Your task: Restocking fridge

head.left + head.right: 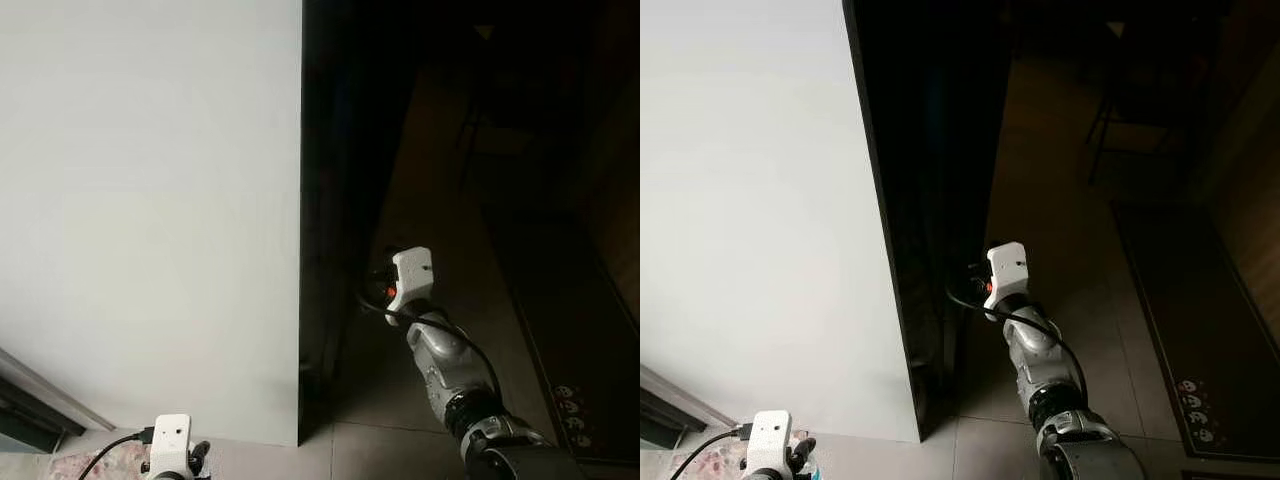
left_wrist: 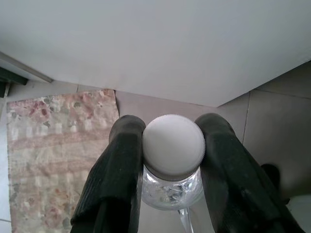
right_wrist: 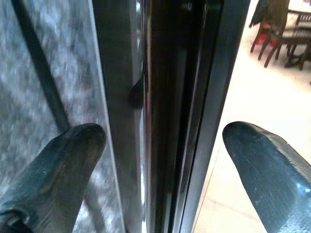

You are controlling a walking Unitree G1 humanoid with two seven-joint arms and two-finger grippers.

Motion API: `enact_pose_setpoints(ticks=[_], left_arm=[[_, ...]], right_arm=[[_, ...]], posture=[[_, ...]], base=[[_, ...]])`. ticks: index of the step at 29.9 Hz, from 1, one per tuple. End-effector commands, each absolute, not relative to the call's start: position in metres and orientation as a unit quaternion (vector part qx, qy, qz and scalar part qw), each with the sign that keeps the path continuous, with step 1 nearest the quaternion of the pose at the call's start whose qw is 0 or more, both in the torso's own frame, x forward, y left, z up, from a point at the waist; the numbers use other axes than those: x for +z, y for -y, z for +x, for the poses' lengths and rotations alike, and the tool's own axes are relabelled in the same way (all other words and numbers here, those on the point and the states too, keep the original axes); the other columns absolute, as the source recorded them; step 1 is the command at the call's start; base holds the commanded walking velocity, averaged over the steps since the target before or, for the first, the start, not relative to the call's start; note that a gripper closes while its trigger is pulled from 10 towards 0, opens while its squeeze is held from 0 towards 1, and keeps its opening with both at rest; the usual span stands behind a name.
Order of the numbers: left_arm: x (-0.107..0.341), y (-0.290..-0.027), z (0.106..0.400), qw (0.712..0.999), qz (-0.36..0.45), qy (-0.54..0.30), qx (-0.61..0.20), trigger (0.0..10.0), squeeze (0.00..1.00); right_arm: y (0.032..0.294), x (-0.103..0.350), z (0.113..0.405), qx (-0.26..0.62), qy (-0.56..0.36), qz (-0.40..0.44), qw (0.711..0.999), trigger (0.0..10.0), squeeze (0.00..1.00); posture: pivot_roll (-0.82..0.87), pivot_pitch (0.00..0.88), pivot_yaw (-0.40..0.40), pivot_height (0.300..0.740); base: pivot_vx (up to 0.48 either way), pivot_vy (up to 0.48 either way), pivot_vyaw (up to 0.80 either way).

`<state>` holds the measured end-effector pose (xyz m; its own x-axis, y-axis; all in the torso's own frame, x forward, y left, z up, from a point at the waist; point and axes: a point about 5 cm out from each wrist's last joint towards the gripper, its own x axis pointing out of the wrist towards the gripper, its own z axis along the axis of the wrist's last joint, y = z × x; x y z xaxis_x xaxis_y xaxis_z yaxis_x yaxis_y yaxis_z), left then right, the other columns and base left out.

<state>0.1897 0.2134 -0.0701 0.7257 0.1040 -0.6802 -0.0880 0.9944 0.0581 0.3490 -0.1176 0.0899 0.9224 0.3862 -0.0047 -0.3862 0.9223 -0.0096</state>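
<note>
In the left eye view, we saw a big, flat, white fridge (image 1: 150, 220) with a smooth, plain side. Its dark edge ran straight down the middle. At about four o'clock from that edge, our silver right arm reached in, and the right gripper (image 1: 378, 283) sat close to the dark edge. At seven o'clock, low down, the white block of our left wrist poked up.

In the right eye view, a dark mat (image 1: 1185, 330) lay on the tiled floor (image 1: 980, 450) at three o'clock from the arm.

In the left wrist view, the left gripper (image 2: 172, 150) squeezed a clear bottle (image 2: 171, 191) just under its round white cap (image 2: 173, 145), which had tiny ridges around it. The two black ribbed fingers (image 2: 116, 174) pressed on both sides. A flowery rug (image 2: 53, 155) lay on the floor at nine o'clock from the cap.

In the right wrist view, the right gripper (image 3: 160, 150) was spread wide, holding nothing. The dark, shiny door edge (image 3: 167, 111) stood between its two rounded black fingertips (image 3: 73, 150). Chairs (image 3: 279, 24) stood far off at one o'clock.
</note>
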Motion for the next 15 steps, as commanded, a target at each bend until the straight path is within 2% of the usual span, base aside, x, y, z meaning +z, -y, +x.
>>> enact_pose_setpoints(ticks=[1, 15], left_arm=[[-0.072, -0.217, 0.185, 0.925, 0.020, -0.377, 0.053, 10.0, 0.00], [-0.073, -0.214, 0.184, 0.925, 0.017, -0.377, 0.053, 10.0, 0.00]], right_arm=[[0.118, 0.093, 0.352, 0.195, -0.002, -0.004, 0.981, 10.0, 0.00], [0.112, 0.105, 0.361, 0.209, 0.007, -0.024, 0.978, 10.0, 0.00]], posture=[[0.07, 0.030, -0.032, 0.740], [0.07, 0.028, -0.038, 0.740]], base=[[0.000, 0.000, 0.00], [0.000, 0.000, 0.00]])
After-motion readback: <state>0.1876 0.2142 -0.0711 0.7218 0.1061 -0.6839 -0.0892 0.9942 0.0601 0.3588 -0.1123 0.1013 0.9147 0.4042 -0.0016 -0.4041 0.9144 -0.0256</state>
